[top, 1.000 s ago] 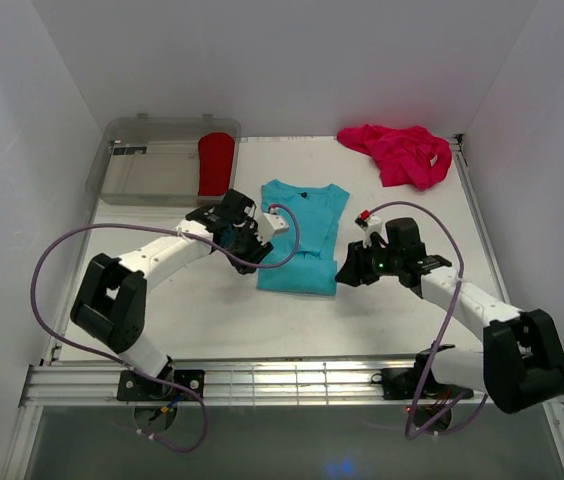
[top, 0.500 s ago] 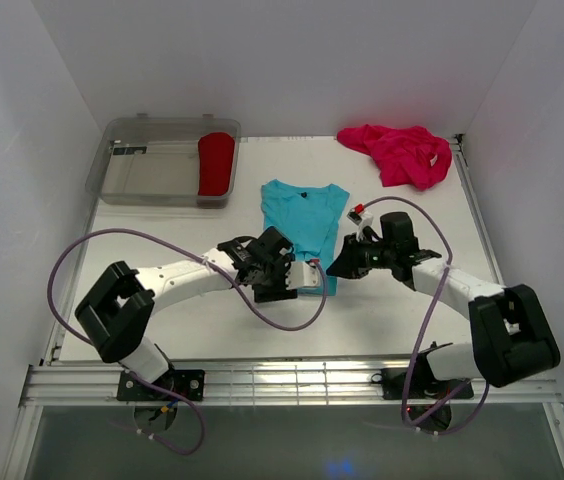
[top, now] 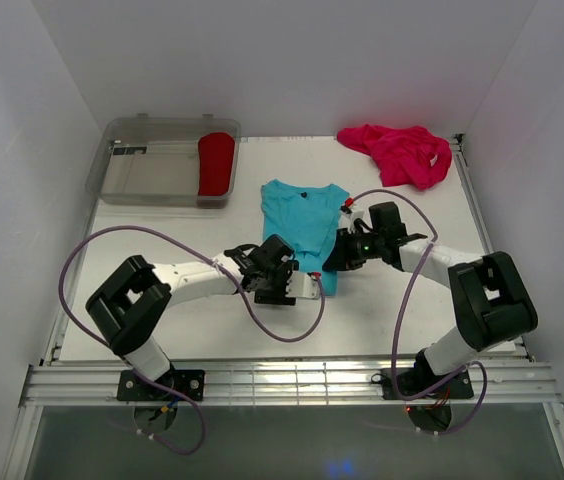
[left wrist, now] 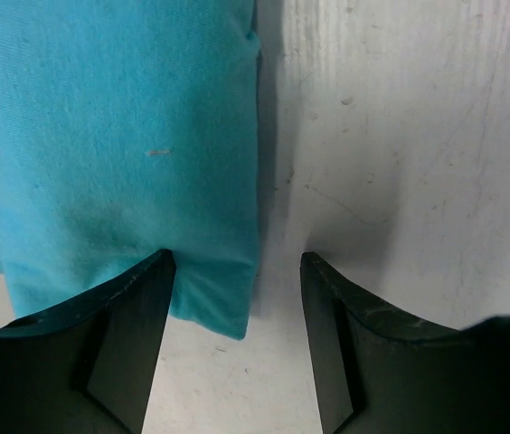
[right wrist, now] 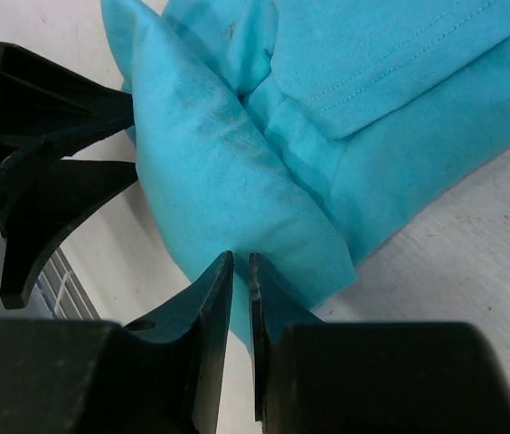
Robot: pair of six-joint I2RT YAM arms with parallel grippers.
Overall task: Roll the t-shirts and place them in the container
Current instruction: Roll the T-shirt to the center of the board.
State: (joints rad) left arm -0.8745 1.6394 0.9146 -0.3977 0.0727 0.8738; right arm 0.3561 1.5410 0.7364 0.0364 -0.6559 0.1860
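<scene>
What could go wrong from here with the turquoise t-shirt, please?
The right gripper pinches only a thin fold of the turquoise t-shirt near its edge, so the cloth could slip out.
The left gripper is open, one finger over the shirt's corner and one over the table; closing there might miss the cloth and skew the roll.

1. The turquoise t-shirt [left wrist: 119, 136] fills the upper left of the frame, its folded right edge running down the middle.
2. The scuffed white surface [left wrist: 409, 136] takes the right half, shadowed just beside the cloth's edge.
3. At the bottom, the left end effector [left wrist: 236, 262] has its jaws spread wide. The shirt's lower right corner lies between the dark fingers [left wrist: 128, 344], the left one overlapping the cloth, the right one over bare surface.
</scene>
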